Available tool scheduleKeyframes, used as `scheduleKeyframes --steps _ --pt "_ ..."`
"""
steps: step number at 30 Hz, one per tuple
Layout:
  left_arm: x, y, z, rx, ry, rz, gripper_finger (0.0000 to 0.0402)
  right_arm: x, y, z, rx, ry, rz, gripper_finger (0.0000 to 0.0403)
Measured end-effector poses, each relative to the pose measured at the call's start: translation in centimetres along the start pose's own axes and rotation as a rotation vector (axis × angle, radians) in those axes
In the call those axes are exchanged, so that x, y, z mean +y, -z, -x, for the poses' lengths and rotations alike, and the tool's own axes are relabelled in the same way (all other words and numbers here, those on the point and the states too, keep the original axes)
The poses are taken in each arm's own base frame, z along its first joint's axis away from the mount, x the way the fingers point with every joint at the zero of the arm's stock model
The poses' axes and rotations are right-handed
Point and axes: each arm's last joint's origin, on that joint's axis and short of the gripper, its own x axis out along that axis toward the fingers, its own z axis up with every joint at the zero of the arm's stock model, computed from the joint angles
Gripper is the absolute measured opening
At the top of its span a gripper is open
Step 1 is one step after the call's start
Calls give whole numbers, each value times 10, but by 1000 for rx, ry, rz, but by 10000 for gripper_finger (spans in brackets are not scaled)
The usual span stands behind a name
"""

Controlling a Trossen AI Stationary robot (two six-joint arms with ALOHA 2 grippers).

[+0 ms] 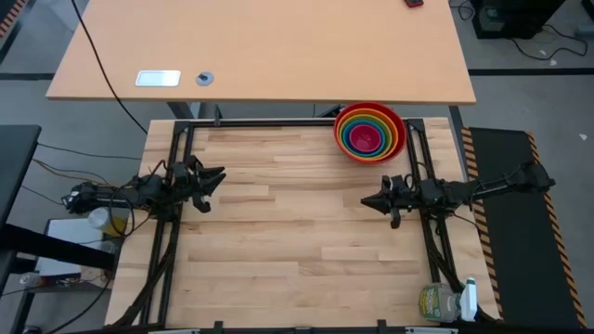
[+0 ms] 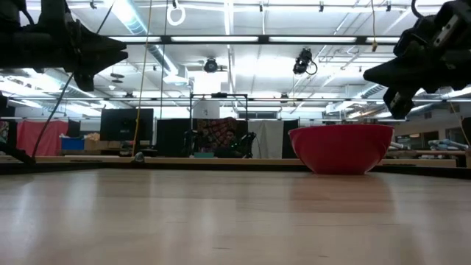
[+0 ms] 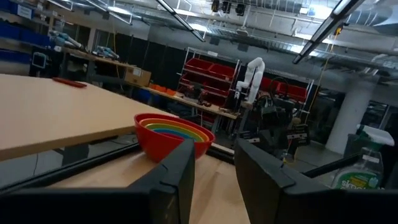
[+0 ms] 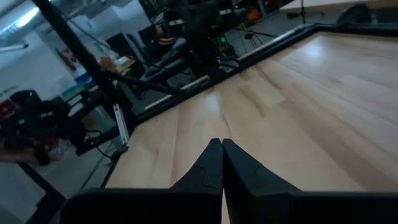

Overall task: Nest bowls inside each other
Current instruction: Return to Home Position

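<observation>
The bowls (image 1: 369, 133) sit nested in one stack at the table's far right: the red one outermost, then orange, yellow, green and blue, with the magenta pink one innermost. The stack rests on the red bowl's base (image 2: 341, 168). It also shows in the left wrist view as a red bowl (image 3: 163, 138) with coloured rims inside. My left gripper (image 1: 219, 176) hovers open at the table's left side, with nothing between its fingers (image 3: 180, 171). My right gripper (image 1: 365, 200) hovers shut at the table's right side, just near of the stack and apart from it.
A light wooden desk (image 1: 260, 51) stands beyond the table's far edge. A black frame (image 1: 278, 123) runs along the table's far and side edges. A spray bottle (image 1: 445, 301) stands on the near right corner. The tabletop's middle (image 1: 297, 232) is bare wood.
</observation>
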Motion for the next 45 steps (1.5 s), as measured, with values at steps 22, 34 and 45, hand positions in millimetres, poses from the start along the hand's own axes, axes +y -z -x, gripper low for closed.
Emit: scheduleKeyframes --steps 22,34,45 --pt "3 0 0 -7 -89 -58 115 -5 -11 23 -148 49 11 13" --pt "3 0 0 -6 -92 -76 115 -5 -10 22 -131 71 276 22" --pt "3 0 0 -6 -92 -76 115 -5 -10 22 -132 70 276 23"
